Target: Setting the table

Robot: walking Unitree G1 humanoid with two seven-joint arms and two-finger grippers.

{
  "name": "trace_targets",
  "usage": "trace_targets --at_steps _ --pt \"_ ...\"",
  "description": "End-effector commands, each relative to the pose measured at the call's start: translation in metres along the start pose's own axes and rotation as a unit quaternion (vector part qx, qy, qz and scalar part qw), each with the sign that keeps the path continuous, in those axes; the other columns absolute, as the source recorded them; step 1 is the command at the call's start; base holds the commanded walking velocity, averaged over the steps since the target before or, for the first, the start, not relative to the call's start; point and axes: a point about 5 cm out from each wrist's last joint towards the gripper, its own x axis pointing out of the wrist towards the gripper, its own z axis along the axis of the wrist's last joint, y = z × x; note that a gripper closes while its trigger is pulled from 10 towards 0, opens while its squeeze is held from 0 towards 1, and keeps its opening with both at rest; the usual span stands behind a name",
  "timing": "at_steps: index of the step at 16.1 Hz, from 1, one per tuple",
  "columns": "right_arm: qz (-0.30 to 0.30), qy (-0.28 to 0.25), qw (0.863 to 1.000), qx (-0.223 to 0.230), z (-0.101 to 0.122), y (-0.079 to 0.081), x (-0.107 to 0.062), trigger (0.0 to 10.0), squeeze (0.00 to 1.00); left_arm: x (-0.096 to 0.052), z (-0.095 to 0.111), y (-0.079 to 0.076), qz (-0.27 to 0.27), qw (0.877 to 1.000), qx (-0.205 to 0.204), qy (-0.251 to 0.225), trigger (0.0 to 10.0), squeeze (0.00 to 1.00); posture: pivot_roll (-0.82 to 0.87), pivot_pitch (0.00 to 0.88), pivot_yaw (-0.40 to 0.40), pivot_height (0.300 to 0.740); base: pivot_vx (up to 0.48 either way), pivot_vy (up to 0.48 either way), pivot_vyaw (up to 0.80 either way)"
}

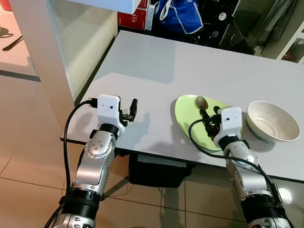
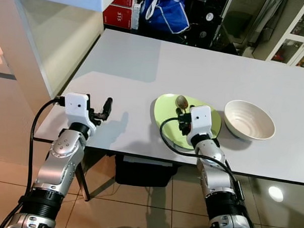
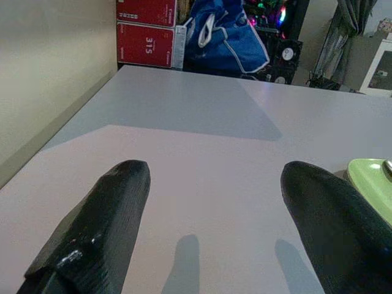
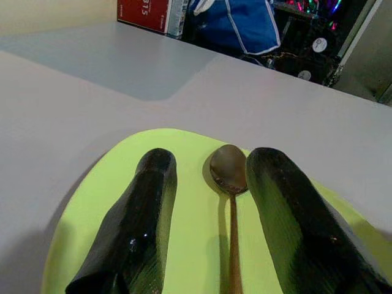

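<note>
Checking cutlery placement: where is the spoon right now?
The spoon lies on the green plate, between the right tool's open fingers, left of the white bowl.

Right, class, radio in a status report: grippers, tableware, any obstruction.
Left gripper open over bare white table. Right gripper open, straddling brown metal spoon on lime-green oval plate. White ribbed bowl beside plate. No obstruction.
</note>
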Motion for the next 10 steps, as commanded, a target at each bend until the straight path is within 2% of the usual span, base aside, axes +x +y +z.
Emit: trace_targets --at_steps 1,10 --pt "-0.007 0.003 1.0 -0.013 0.0022 -0.0094 -0.0029 10.0 0.0 0.0018 0.0037 -0.0083 -0.008 1.0 0.0 -0.005 10.0 0.0 0.02 0.0 -0.102 0.74 0.0 0.0 0.0" --pt "-0.005 0.012 1.0 -0.018 0.0006 -0.0088 -0.0035 10.0 0.0 0.0033 0.0044 -0.0073 -0.003 1.0 -0.004 -0.004 10.0 0.0 0.03 0.0 -0.106 0.74 0.0 0.0 0.0"
